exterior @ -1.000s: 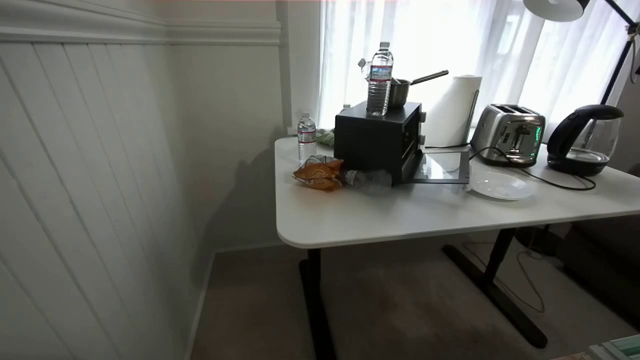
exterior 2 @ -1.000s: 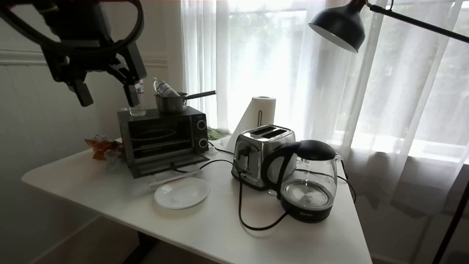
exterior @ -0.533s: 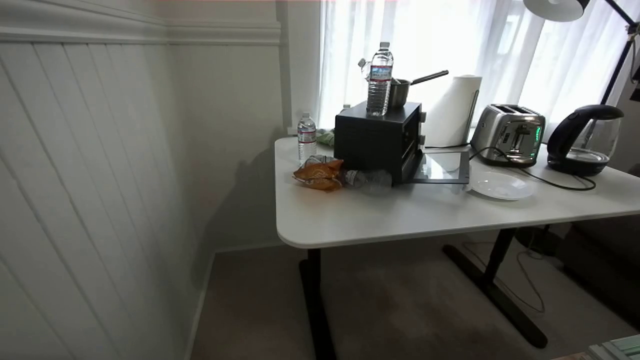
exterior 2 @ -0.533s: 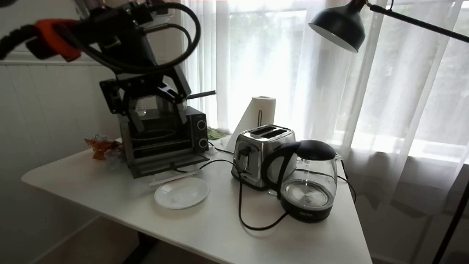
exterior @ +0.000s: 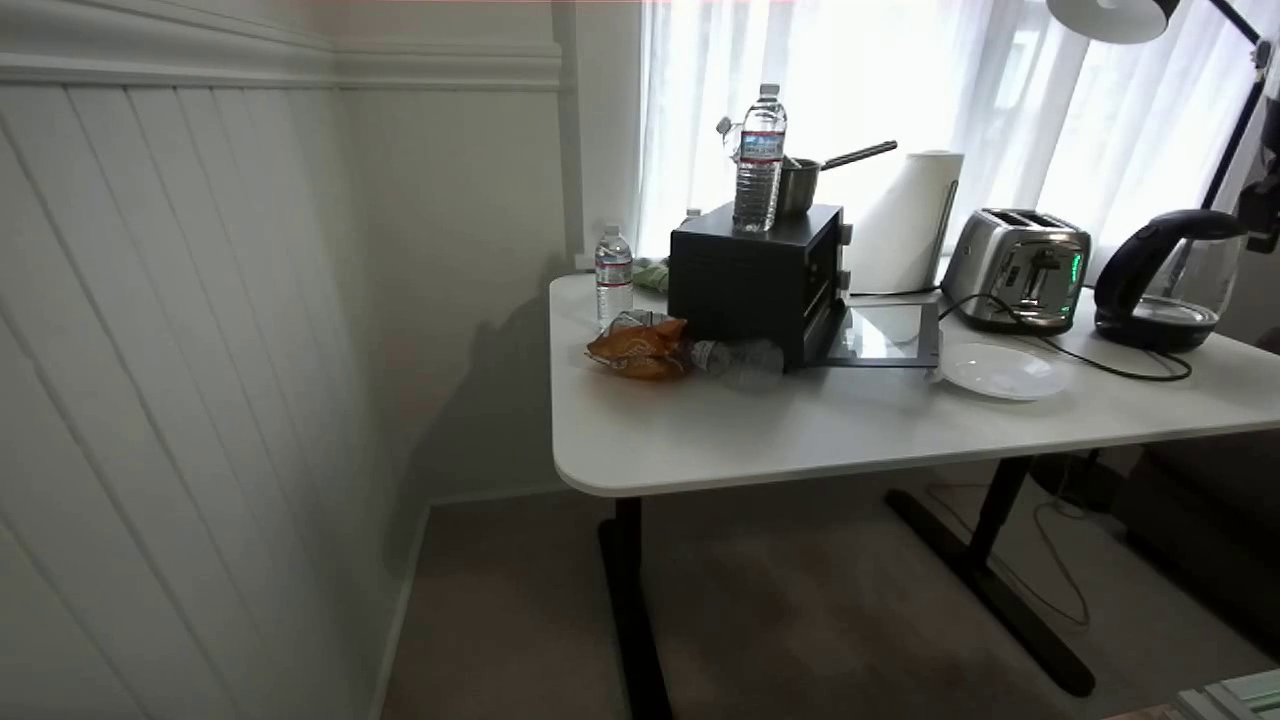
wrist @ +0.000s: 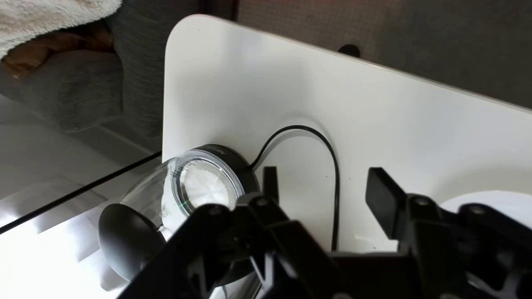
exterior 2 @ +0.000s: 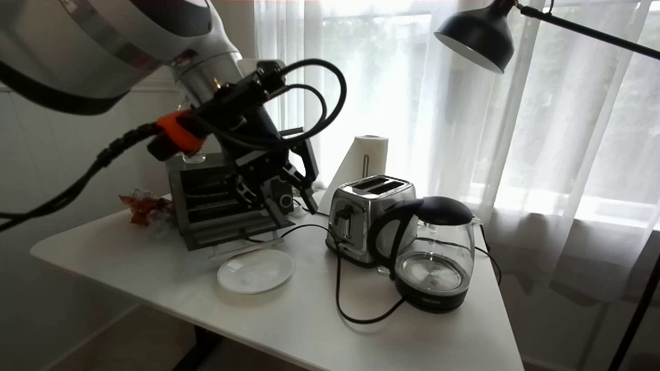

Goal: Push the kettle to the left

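Observation:
The kettle has a clear glass body, black lid, curved black handle and black base. It stands upright near the table's end in both exterior views and at the left in the wrist view. My gripper is open and empty above the table, left of the toaster and apart from the kettle. In the wrist view the gripper has its fingers wide apart, with the kettle's cord seen between them; its left finger partly covers the kettle. Only a dark part of the gripper shows at the right edge of an exterior view.
A silver toaster stands right beside the kettle's handle. The black cord loops across the table. A white plate and a black oven with its door down lie further left. A lamp hangs above.
The arm has come in from the upper left of an exterior view, moving down and right past the oven to near the toaster. The gripper has partly closed. The kettle has not moved.

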